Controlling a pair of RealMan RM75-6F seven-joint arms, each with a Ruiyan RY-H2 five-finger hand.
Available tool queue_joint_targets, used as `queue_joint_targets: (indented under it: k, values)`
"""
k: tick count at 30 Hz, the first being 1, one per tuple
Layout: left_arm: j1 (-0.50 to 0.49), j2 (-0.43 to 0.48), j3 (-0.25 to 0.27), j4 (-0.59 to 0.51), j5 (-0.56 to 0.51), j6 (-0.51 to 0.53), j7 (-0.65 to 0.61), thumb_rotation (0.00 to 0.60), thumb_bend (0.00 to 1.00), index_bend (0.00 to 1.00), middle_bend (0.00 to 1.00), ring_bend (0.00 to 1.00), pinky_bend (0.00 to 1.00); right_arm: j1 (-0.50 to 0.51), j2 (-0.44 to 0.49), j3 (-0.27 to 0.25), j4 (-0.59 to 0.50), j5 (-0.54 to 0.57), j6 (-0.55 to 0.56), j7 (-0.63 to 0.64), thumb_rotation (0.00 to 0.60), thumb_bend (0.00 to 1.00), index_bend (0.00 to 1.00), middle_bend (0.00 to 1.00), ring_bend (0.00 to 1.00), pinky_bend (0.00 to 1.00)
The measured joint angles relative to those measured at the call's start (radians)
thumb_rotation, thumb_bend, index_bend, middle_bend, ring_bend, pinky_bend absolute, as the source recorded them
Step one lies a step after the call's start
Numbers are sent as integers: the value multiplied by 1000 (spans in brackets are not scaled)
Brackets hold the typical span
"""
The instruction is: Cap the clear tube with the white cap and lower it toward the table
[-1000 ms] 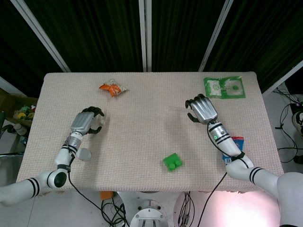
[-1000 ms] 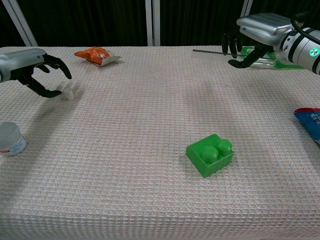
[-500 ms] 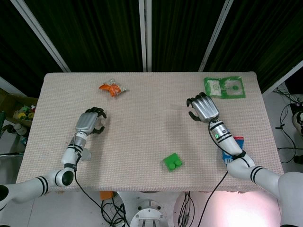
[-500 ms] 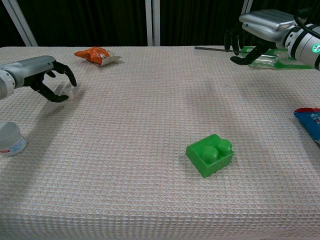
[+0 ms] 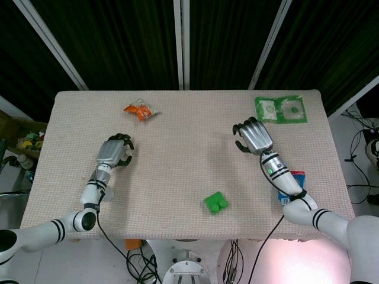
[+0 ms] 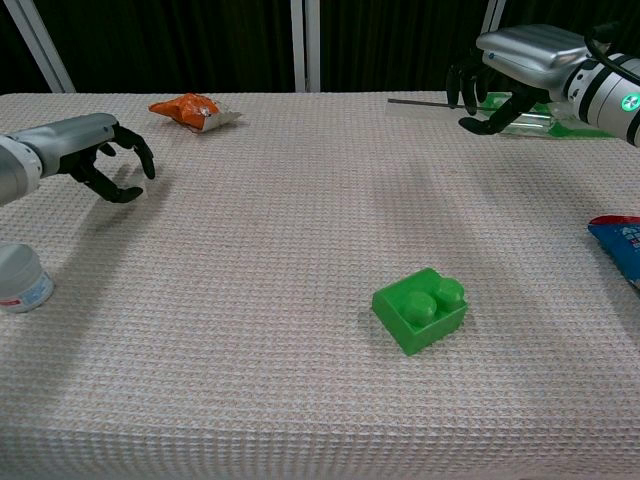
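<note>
My right hand (image 5: 253, 135) (image 6: 515, 60) hovers above the table's far right and holds a thin clear tube (image 6: 420, 101) that sticks out level toward the left. On the left side of the table, my left hand (image 5: 114, 151) (image 6: 95, 145) is low over the cloth. Its fingers curl around the spot where the small white cap stood. The cap itself is hidden inside those fingers in both views. The two hands are far apart.
A green brick (image 5: 216, 203) (image 6: 420, 308) lies front centre. An orange snack packet (image 5: 140, 110) (image 6: 190, 108) sits far left, a green packet (image 5: 280, 109) far right behind my right hand. A small white jar (image 6: 20, 278) stands by my left forearm, a blue packet (image 6: 620, 240) at the right edge.
My left hand moved down and closed its fingers over the white cap, which no longer shows. My right hand with the tube barely shifted.
</note>
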Motion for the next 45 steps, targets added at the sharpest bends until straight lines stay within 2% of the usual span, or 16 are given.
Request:
queue_joint_targets:
  k: [10, 20, 24, 32, 38, 45]
  values:
    - [4, 0, 4, 11, 0, 2, -4, 600, 412, 460, 196, 103, 152, 0, -1, 0, 2, -1, -2, 0, 600, 611, 630, 630, 429, 344]
    - [9, -23, 2, 46, 31, 30, -31, 600, 419, 584, 233, 120, 154, -4, -5, -3, 4, -2, -2, 7, 600, 611, 636, 634, 432, 345]
    - [20, -14, -9, 27, 51, 50, -76, 600, 460, 586, 247, 123, 154, -10, -13, -6, 5, -7, 10, 37, 600, 620, 655, 648, 447, 351]
    - [82, 92, -53, -144, 125, 112, -295, 600, 497, 588, 267, 132, 156, -25, -79, -16, 45, -54, 78, 231, 600, 645, 690, 669, 466, 367]
    - [131, 202, -97, -305, 190, 159, -460, 600, 496, 593, 270, 132, 156, -21, -184, -13, 155, -97, 156, 419, 600, 652, 696, 671, 469, 380]
    - [153, 265, -132, -421, 219, 172, -579, 600, 498, 602, 275, 132, 156, -1, -318, 0, 297, -129, 244, 575, 600, 660, 712, 671, 474, 388]
